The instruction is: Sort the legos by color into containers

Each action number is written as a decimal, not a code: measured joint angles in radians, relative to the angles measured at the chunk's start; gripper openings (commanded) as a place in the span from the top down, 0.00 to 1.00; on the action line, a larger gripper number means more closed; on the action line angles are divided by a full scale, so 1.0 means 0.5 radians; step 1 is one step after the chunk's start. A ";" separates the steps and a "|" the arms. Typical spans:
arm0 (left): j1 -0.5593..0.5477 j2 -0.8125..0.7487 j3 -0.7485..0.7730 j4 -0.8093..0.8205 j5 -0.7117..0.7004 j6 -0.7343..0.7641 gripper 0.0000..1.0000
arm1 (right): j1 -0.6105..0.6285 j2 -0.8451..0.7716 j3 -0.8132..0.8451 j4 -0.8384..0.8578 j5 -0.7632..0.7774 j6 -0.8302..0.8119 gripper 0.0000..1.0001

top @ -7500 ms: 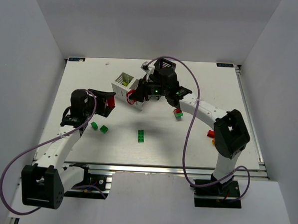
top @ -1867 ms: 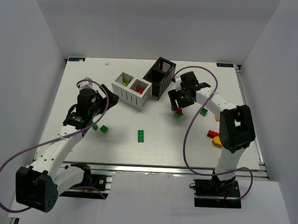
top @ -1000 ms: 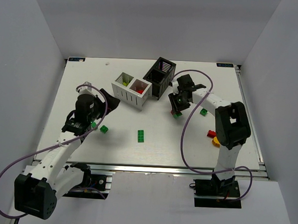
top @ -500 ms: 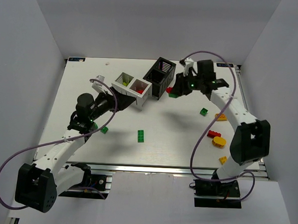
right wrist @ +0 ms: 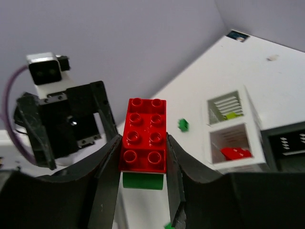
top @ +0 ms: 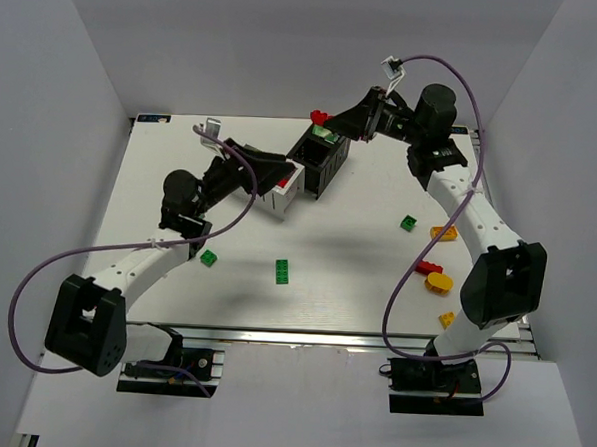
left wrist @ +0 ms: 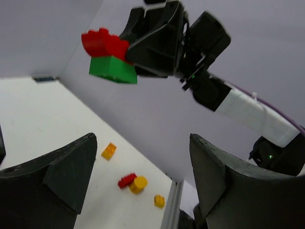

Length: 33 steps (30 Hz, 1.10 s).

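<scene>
- Top external: my right arm (top: pixel 451 181) has come up off the table (top: pixel 324 305). A second ago its jaws were down at a brick just right of the black container (top: pixel 320 157). Now they sit high over that container's far edge, clamped on a red lego (top: pixel 319 115).
- Right wrist view shows it's a two-colour pair: the red lego is studded onto a green lego (right wrist: pixel 142 181), with the jaws closed on both sides of them.
- Left arm (top: pixel 195 193) has swung up and right as well, off the near-left bricks and over the white container (top: pixel 283 191). Its jaws are open and empty: in the left wrist view both fingers (left wrist: pixel 62 167) are spread with nothing between them, aimed at the held pair.
- White container is mostly hidden under the left arm from above. The right wrist view shows a lime piece (right wrist: pixel 230 115) in one compartment and a red piece (right wrist: pixel 236 152) in the other.
- My read: a red and green pair can't go into one compartment, so this looks like a mid-air split, with the left jaws taking the exposed green half.
- Loose on the table: long green brick (top: pixel 282 271), small green brick (top: pixel 209 258), another green brick (top: pixel 408 223), and the orange, red and yellow cluster (top: pixel 436 276) near right. Plenty left to sort.
</scene>
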 measured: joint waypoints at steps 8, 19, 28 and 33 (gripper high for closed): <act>-0.011 0.214 0.263 0.284 -0.037 -0.044 0.13 | 0.005 0.056 0.004 0.520 -0.059 0.709 1.00; -0.012 0.530 0.501 0.450 -0.045 -0.269 0.16 | 0.074 0.056 -0.018 0.820 -0.065 0.986 1.00; -0.013 0.654 0.569 0.647 -0.037 -0.489 0.24 | 0.147 0.077 -0.030 0.875 -0.098 0.980 1.00; -0.014 0.656 0.569 0.712 -0.027 -0.564 0.42 | 0.161 0.120 -0.030 0.863 -0.107 0.955 1.00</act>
